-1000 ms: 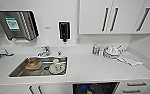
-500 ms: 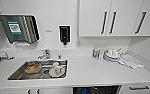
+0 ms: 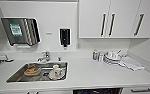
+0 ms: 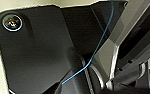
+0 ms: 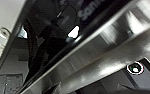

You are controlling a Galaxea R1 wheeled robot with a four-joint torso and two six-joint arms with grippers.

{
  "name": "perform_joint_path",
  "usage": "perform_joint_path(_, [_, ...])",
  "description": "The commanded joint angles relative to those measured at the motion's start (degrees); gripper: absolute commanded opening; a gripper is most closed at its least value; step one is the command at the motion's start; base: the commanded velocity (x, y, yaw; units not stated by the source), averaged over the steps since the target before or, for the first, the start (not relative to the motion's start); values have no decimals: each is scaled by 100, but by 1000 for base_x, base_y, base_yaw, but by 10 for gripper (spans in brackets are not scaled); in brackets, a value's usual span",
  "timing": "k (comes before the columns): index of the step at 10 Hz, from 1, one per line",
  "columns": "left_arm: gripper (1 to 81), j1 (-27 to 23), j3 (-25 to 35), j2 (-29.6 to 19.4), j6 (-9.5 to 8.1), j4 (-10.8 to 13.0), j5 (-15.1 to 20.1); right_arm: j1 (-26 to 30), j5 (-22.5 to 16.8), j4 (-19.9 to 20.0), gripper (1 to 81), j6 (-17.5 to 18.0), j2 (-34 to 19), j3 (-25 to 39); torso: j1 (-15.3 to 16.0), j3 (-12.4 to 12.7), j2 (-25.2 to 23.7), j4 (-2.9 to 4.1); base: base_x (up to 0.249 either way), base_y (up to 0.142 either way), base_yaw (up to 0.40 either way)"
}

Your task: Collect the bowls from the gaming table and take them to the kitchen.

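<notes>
Claw state: can't tell for either arm. Left wrist view has the robot's own dark plate with a round fitting, plus a thin blue cable point(image 4: 98, 52) running across it. Right wrist view sits hard up against a glossy black panel point(image 5: 66, 37) with partial white lettering, and a brushed steel bar point(image 5: 111, 62) beside it. No grasped item is visible in either wrist view, so holding or touching is unconfirmed.

Head view gives the actual scene, which the wrist cams don't: the kitchen. White countertop point(image 3: 91, 72) runs across the frame, with a steel sink point(image 3: 18, 75) set into it on the left. In the sink there is an orange-brown item on a small dish point(image 3: 32, 70) and a white cup point(image 3: 56, 70) on a plate, the two just beside each other. Tap point(image 3: 44, 57) stands at the sink's back edge.

On the wall behind: a steel paper dispenser point(image 3: 21, 31) with a green label, and to its right a black soap dispenser point(image 3: 65, 37). White upper cabinets point(image 3: 111, 18) with dark bar handles are top right.

Right end of the counter: a stack of white dishes point(image 3: 112, 58) with a small bottle point(image 3: 95, 55) just beside it, and a folded cloth point(image 3: 132, 63) lying next to the stack.

A dark appliance front point(image 3: 97, 91) shows under the counter edge at the bottom of the head view.

Bowls: I can't make out a yellow or blue bowl on the counter or in the sink; the images are too blurry to be sure.
</notes>
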Motion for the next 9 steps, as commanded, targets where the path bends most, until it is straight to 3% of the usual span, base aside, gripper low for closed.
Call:
perform_joint_path(1, [811,-59,35,-31,8,20,296,1312,27,502,811,163,-313,456,-5,0,6,0,0,0,0])
perform_joint_path(2, [811,-41,35,-49,8,20,296,1604,113,564,811,172,-522,937,30,0,-48,0,0,0,0])
perform_joint_path(5, [811,-41,35,-40,8,28,296,2220,1149,461,811,67,-1780,3295,28,0,-46,0,0,0,0])
perform_joint_path(6, [811,-41,35,-14,8,46,287,2125,1580,139,811,58,-2062,3842,30,0,-46,0,0,0,0])
perform_joint_path(7, [811,-50,35,13,17,72,287,1924,1836,-466,811,67,-2213,4228,30,0,-46,0,0,0,0])
perform_joint_path(8, [811,-67,35,22,9,72,287,1661,1795,-941,811,67,-2162,4295,30,0,-46,0,0,0,0])
perform_joint_path(9, [811,-68,27,13,8,28,252,1142,1495,-1544,811,-118,-1933,3854,30,0,-48,0,0,0,0])
